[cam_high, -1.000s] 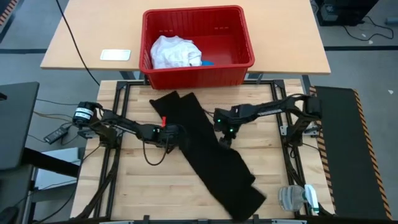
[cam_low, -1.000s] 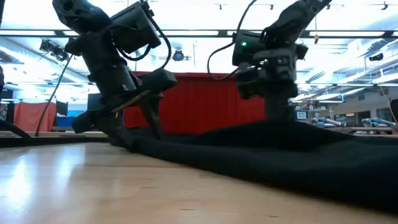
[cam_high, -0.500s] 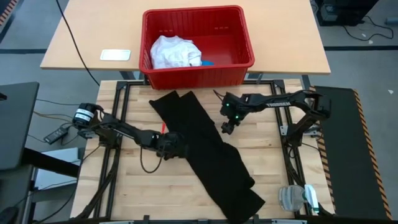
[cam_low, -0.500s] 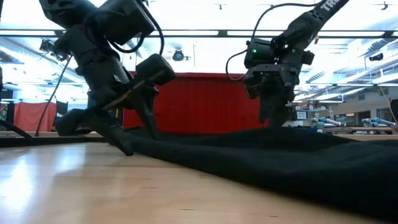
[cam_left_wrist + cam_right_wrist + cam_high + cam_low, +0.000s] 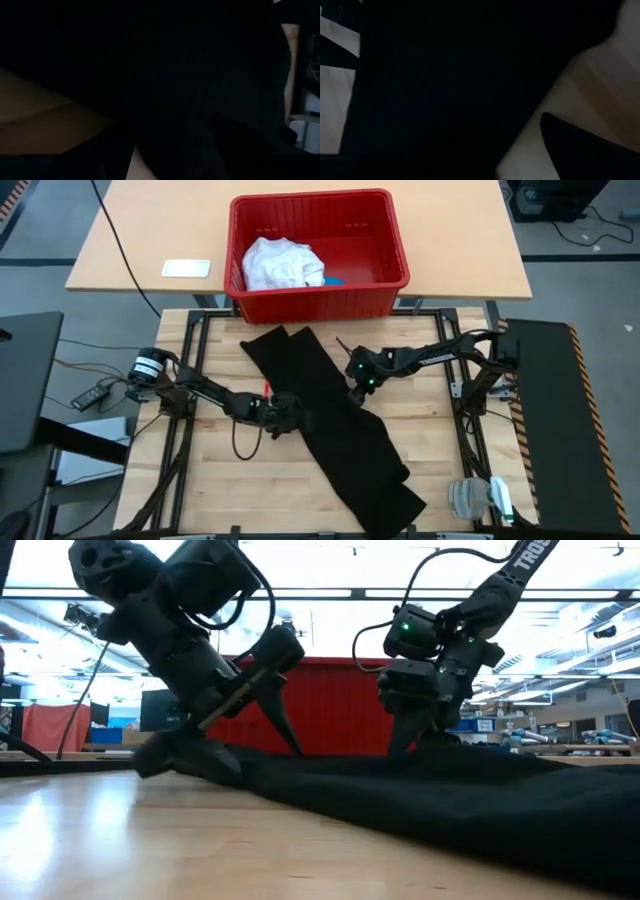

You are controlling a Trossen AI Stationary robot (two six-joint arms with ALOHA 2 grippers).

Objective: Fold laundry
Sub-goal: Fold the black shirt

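Observation:
The black garment (image 5: 335,420) lies flat in a long slanting band across the wooden table (image 5: 230,480), from the far middle to the near right. My left gripper (image 5: 292,417) stands open and low at the band's left edge, slanting down. My right gripper (image 5: 355,388) stands open at the band's right edge, its fingertips down at the cloth (image 5: 412,743). The white T-shirt (image 5: 280,263) lies bunched in the red basket (image 5: 390,285) with a small blue piece (image 5: 333,280) beside it. In both wrist views the black cloth (image 5: 445,75) fills most of the picture. My left gripper's spread fingers (image 5: 290,735) reach down to the garment's left edge (image 5: 240,762) at a slant; I cannot tell whether they touch it. My right gripper's spread fingers (image 5: 395,735) come down on the garment's right edge (image 5: 440,752) from above; I cannot tell whether they touch it either.
The red basket stands on a second table beyond the far edge, with a small white flat thing (image 5: 186,268) to its left. A grey-and-white object (image 5: 475,498) lies at the near right corner. Bare wood shows at the near left.
My right gripper has opened, risen off the garment toward the far edge, then come back down to the cloth's right edge. The hump of cloth under it has sunk flat. My left gripper has tipped lower and moved toward the garment's left edge.

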